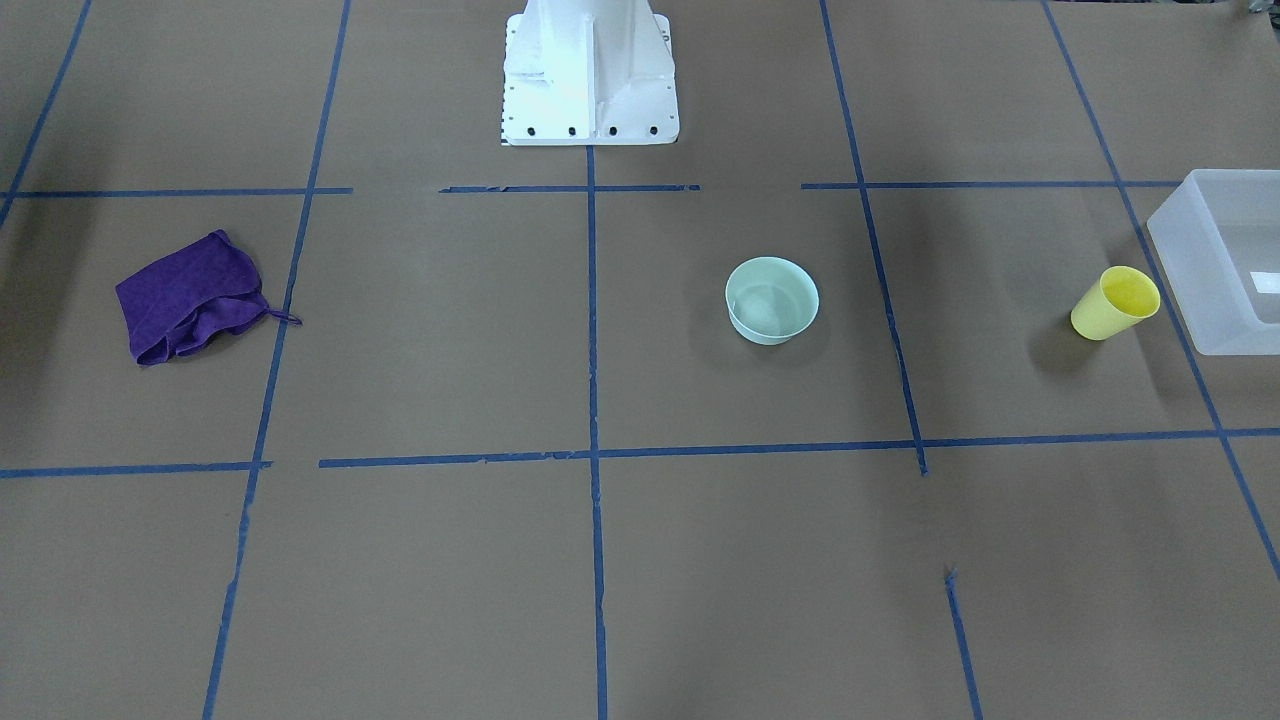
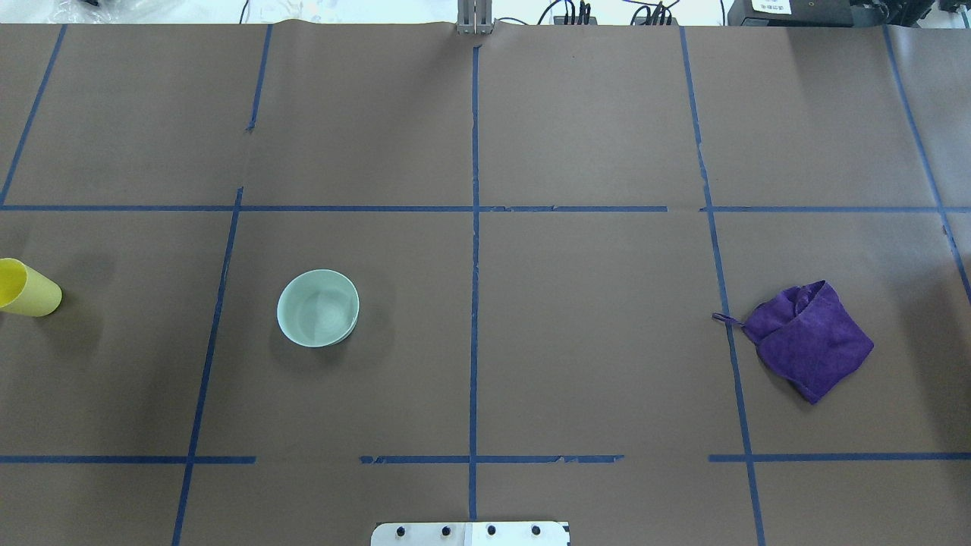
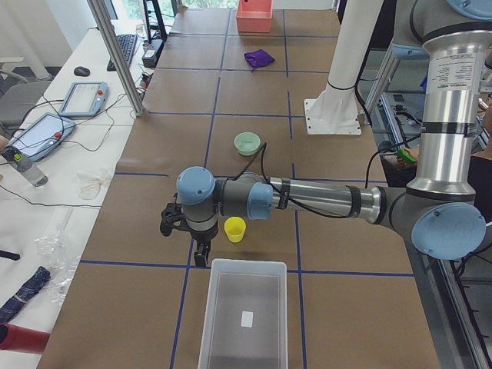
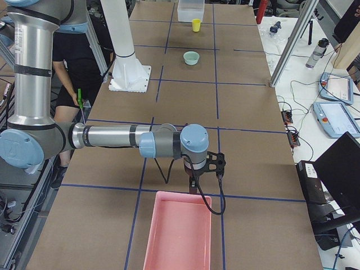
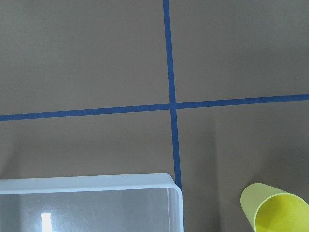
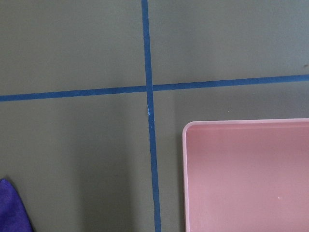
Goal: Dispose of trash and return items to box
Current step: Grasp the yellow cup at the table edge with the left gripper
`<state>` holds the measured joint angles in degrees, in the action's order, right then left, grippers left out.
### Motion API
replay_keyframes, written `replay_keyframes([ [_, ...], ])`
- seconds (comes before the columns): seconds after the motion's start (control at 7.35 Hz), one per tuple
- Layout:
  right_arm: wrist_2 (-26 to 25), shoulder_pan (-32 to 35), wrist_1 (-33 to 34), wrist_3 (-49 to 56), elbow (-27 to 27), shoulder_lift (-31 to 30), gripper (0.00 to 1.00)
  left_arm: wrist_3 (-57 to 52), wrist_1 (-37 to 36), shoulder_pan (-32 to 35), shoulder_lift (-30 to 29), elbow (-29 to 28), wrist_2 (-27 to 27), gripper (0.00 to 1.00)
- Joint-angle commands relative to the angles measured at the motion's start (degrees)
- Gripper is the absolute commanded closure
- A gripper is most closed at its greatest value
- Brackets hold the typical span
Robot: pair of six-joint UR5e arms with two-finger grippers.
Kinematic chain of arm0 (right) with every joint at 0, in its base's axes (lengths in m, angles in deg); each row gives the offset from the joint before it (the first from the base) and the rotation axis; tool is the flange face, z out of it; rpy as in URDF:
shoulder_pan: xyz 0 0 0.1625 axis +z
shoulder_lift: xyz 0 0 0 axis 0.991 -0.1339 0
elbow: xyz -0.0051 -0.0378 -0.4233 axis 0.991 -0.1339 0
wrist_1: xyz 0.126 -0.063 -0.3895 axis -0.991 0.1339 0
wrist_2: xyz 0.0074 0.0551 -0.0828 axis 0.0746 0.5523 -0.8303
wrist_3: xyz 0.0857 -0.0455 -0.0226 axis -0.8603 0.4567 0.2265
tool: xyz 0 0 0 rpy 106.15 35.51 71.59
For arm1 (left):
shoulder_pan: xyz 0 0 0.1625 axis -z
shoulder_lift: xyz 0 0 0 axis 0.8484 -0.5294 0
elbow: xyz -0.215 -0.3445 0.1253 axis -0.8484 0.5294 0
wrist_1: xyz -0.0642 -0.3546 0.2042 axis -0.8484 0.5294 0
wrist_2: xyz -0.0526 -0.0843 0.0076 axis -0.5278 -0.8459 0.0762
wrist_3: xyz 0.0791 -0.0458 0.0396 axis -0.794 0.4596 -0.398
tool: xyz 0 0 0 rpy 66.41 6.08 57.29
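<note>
The yellow cup stands upright next to the translucent box, and shows in the left wrist view beside the box corner. The mint-green bowl sits upright and empty on the robot's left half of the table. My left gripper hangs above the table between the cup and the box; I cannot tell whether it is open or shut. My right gripper hangs over the near edge of a pink tray; I cannot tell its state either.
A crumpled purple cloth lies on the robot's right side, its corner in the right wrist view near the pink tray. The white robot base stands at the table's middle edge. Blue tape lines grid the brown table.
</note>
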<state>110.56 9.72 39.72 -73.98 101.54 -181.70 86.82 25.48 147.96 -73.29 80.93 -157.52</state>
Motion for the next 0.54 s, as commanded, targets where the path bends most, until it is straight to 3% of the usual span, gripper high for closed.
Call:
replay_keyframes([
  [0.0,0.11,0.0,-0.06,0.05,0.0,0.08,0.0,0.09,0.13,-0.01,0.0,0.72,-0.22,0.0],
  [0.41,0.55,0.0,-0.06,-0.21,0.7,0.17,0.0,8.4,0.65,-1.58,1.75,9.32,0.04,0.0],
])
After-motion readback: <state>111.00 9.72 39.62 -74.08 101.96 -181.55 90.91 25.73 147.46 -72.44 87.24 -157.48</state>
